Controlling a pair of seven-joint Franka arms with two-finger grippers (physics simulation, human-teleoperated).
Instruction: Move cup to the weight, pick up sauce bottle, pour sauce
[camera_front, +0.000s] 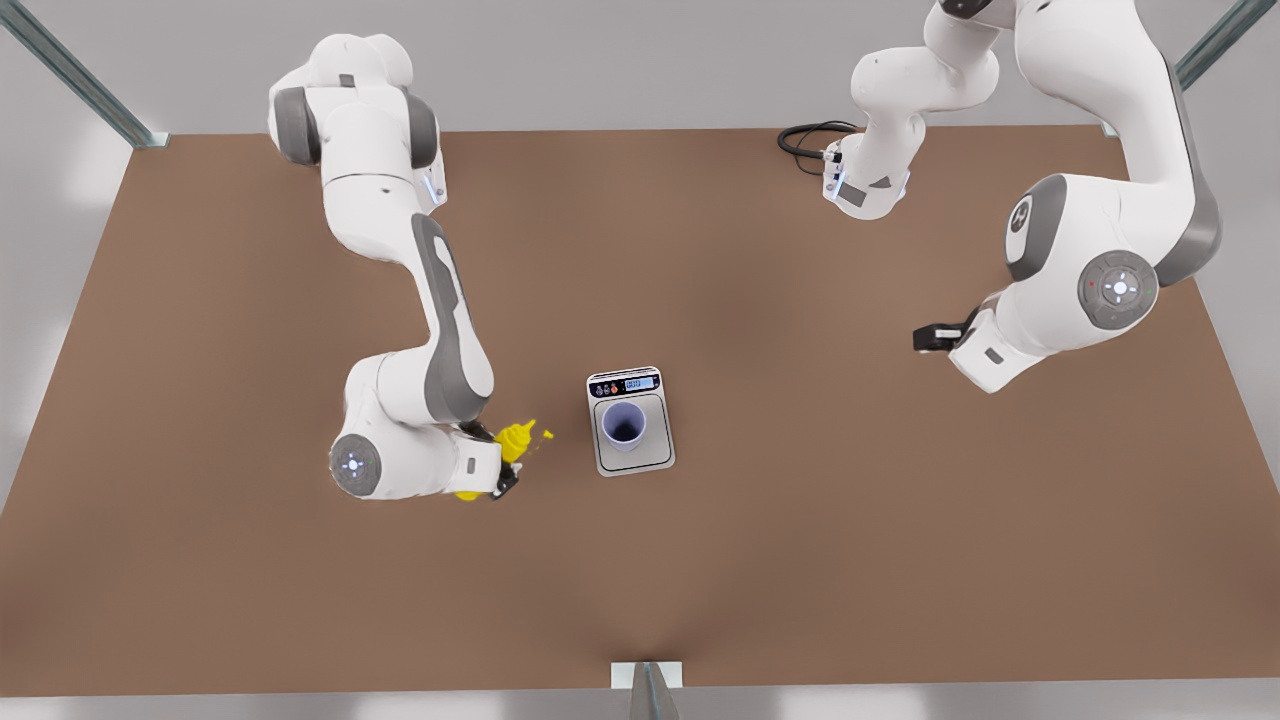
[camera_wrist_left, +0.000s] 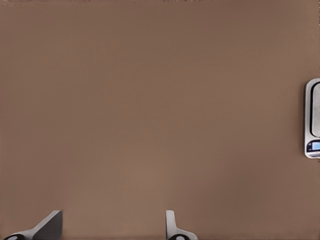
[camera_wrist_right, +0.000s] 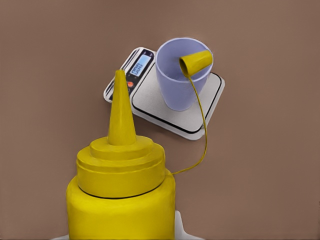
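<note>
Sauce bottle (camera_front: 516, 440) first: I see it held by the right gripper (camera_front: 500, 470), tilted so that its conical nozzle aims toward the weight (camera_front: 630, 421), and it sits just beside the weight on the side toward the front view's left. From my right wrist view the bottle (camera_wrist_right: 121, 195) fills the foreground, yellow body and stepped collar, nozzle rising toward the cup (camera_wrist_right: 182, 80). The little yellow cap (camera_wrist_right: 196, 62) is off the nozzle and hangs by its thin tether (camera_wrist_right: 202, 125) in front of the cup's rim (whether it touches the rim I cannot tell). The right jaws are clamped on the bottle's body; only a sliver of white finger shows beneath it.

The cup (camera_front: 624, 425) stands upright on the weight's silver platform, roughly centred, dark inside. The weight lies near the middle of the desk (camera_front: 800, 550), its display strip turned toward the far edge.

My left gripper (camera_front: 935, 338) hangs well apart from all this, toward the desk's edge on the front view's right, waiting. In the left wrist view its two fingertips (camera_wrist_left: 172, 225) stand spread with bare desk between them, so the jaws are open and hold nothing; a slice of the weight (camera_wrist_left: 313, 120) peeks in at the border.

A black cable (camera_front: 808, 138) coils near the far edge.
</note>
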